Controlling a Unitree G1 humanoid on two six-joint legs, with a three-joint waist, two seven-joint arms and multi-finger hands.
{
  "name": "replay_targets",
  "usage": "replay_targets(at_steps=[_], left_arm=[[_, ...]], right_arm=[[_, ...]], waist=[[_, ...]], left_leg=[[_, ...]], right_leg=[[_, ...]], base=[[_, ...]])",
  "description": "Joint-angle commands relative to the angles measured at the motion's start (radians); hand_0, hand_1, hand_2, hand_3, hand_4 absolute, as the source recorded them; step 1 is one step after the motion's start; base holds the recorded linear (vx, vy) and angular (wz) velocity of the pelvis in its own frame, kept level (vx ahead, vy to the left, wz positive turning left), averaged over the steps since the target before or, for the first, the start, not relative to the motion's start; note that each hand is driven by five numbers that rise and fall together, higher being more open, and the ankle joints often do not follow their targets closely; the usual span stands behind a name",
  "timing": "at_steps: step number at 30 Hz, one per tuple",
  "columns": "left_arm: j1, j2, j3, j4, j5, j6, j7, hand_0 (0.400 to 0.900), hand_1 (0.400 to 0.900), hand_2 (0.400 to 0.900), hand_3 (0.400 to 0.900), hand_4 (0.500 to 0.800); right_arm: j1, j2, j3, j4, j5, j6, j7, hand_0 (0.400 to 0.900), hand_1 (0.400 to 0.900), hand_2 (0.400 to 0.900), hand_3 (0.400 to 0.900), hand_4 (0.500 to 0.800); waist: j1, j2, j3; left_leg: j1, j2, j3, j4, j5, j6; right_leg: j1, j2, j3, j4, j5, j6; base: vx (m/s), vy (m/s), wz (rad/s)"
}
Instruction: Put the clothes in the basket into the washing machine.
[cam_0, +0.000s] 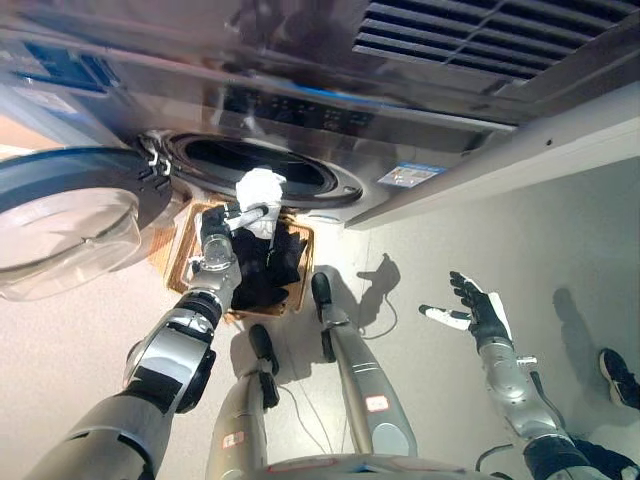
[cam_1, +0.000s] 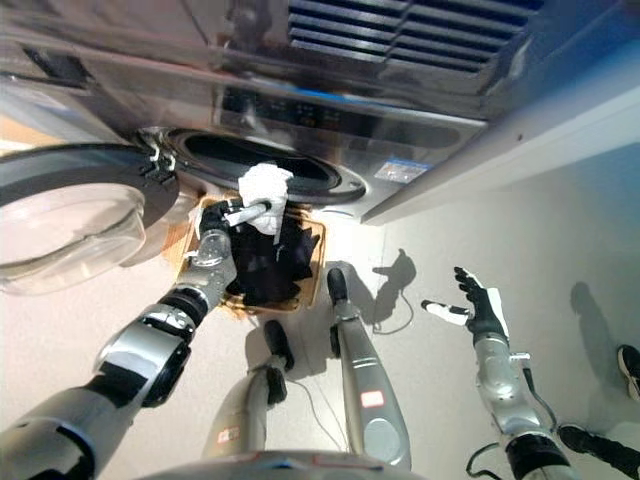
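Observation:
My left hand (cam_0: 222, 225) is shut on a white garment (cam_0: 261, 191), holding it up just below the washing machine's round opening (cam_0: 262, 166). Under the hand stands a wicker basket (cam_0: 183, 252) with dark clothes (cam_0: 268, 262) piled in it. The machine's round door (cam_0: 70, 218) hangs open to the left. Out over the bare floor at the right, my right hand (cam_0: 478, 308) is open with fingers spread and holds nothing.
The washing machine's grey front and control panel (cam_0: 300, 108) fill the top of the view. A white wall base (cam_0: 520, 150) runs to the right. A person's dark shoe (cam_0: 620, 376) shows at the far right edge on the grey floor.

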Motion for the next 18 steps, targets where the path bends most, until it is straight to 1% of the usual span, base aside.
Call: replay_targets(at_steps=[1, 3, 4, 6, 8, 10, 12, 14, 15, 16, 18], left_arm=[[-0.041, 0.008, 0.086, -0.061, -0.087, -0.135, -0.038, 0.4, 0.4, 0.4, 0.4, 0.5], [-0.064, 0.026, 0.116, -0.052, -0.13, -0.135, -0.055, 0.4, 0.4, 0.4, 0.4, 0.5], [-0.082, 0.034, 0.132, -0.056, -0.168, -0.142, -0.063, 0.4, 0.4, 0.4, 0.4, 0.5], [-0.103, 0.039, 0.155, -0.062, -0.227, -0.147, -0.088, 0.4, 0.4, 0.4, 0.4, 0.5], [-0.12, 0.024, 0.163, -0.094, -0.287, -0.161, -0.105, 0.4, 0.4, 0.4, 0.4, 0.5], [-0.131, -0.001, 0.167, -0.122, -0.346, -0.169, -0.123, 0.4, 0.4, 0.4, 0.4, 0.5], [-0.138, -0.016, 0.163, -0.128, -0.356, -0.17, -0.126, 0.4, 0.4, 0.4, 0.4, 0.5], [-0.146, -0.026, 0.153, -0.116, -0.352, -0.156, -0.13, 0.4, 0.4, 0.4, 0.4, 0.5], [-0.147, -0.029, 0.151, -0.113, -0.345, -0.152, -0.131, 0.48, 0.48, 0.48, 0.48, 0.548], [-0.145, -0.032, 0.148, -0.103, -0.334, -0.145, -0.132, 0.9, 0.9, 0.9, 0.9, 0.8], [-0.144, -0.036, 0.145, -0.084, -0.313, -0.137, -0.128, 0.9, 0.9, 0.9, 0.9, 0.8]], right_arm=[[0.118, -0.089, -0.083, -0.035, -0.023, -0.012, 0.003, 0.9, 0.9, 0.9, 0.9, 0.8], [0.137, -0.097, -0.091, -0.058, -0.028, -0.011, 0.014, 0.9, 0.9, 0.9, 0.9, 0.8], [0.146, -0.104, -0.095, -0.064, -0.029, -0.011, 0.021, 0.9, 0.9, 0.9, 0.9, 0.8], [0.166, -0.11, -0.108, -0.078, -0.032, -0.001, 0.033, 0.9, 0.9, 0.9, 0.9, 0.8], [0.195, -0.112, -0.127, -0.095, -0.035, 0.006, 0.038, 0.9, 0.9, 0.9, 0.9, 0.8], [0.214, -0.114, -0.142, -0.096, -0.038, 0.011, 0.039, 0.9, 0.9, 0.9, 0.9, 0.8], [0.223, -0.115, -0.144, -0.094, -0.04, 0.013, 0.042, 0.9, 0.9, 0.9, 0.9, 0.8], [0.228, -0.122, -0.142, -0.096, -0.042, 0.016, 0.044, 0.9, 0.9, 0.9, 0.9, 0.8], [0.231, -0.125, -0.143, -0.1, -0.043, 0.017, 0.047, 0.9, 0.9, 0.9, 0.9, 0.8], [0.235, -0.129, -0.145, -0.105, -0.045, 0.017, 0.049, 0.9, 0.9, 0.9, 0.9, 0.8], [0.248, -0.137, -0.151, -0.116, -0.049, 0.017, 0.053, 0.9, 0.9, 0.9, 0.9, 0.8]], waist=[[-0.026, 0.069, -0.117], [-0.037, 0.074, -0.129], [-0.041, 0.077, -0.137], [-0.047, 0.084, -0.151], [-0.05, 0.094, -0.162], [-0.056, 0.105, -0.171], [-0.06, 0.113, -0.176], [-0.065, 0.118, -0.181], [-0.066, 0.121, -0.181], [-0.067, 0.125, -0.182], [-0.066, 0.133, -0.185]], left_leg=[[0.03, 0.079, -0.07, -0.18, 0.152, -0.082], [0.058, 0.088, -0.054, -0.223, 0.169, -0.09], [0.075, 0.092, -0.045, -0.252, 0.181, -0.096], [0.098, 0.1, -0.031, -0.298, 0.199, -0.102], [0.113, 0.108, -0.027, -0.331, 0.218, -0.11], [0.118, 0.115, -0.026, -0.344, 0.223, -0.118], [0.116, 0.118, -0.021, -0.345, 0.223, -0.119], [0.119, 0.122, -0.019, -0.344, 0.22, -0.118], [0.122, 0.123, -0.018, -0.343, 0.219, -0.117], [0.124, 0.123, -0.018, -0.341, 0.217, -0.116], [0.129, 0.123, -0.015, -0.339, 0.215, -0.116]], right_leg=[[0.052, 0.008, -0.01, -0.066, 0.0, 0.067], [0.056, 0.019, 0.0, -0.08, 0.001, 0.068], [0.055, 0.024, 0.003, -0.085, -0.001, 0.069], [0.05, 0.034, 0.011, -0.086, -0.005, 0.068], [0.046, 0.04, 0.013, -0.084, -0.012, 0.068], [0.043, 0.047, 0.014, -0.081, -0.017, 0.069], [0.035, 0.05, 0.013, -0.078, -0.02, 0.069], [0.029, 0.054, 0.018, -0.072, -0.023, 0.068], [0.024, 0.054, 0.019, -0.067, -0.023, 0.068], [0.021, 0.055, 0.02, -0.063, -0.023, 0.067], [0.019, 0.055, 0.022, -0.061, -0.025, 0.066]], base=[[0.09, -0.024, -0.26], [0.07, -0.021, -0.29], [0.06, -0.015, -0.3], [0.08, -0.03, -0.25], [0.08, -0.039, -0.12], [0.06, -0.035, -0.04], [0.03, -0.033, -0.04], [0.03, -0.04, -0.06], [0.02, -0.02, -0.06], [0.02, 0.0, -0.05], [0.01, 0.001, -0.02]])
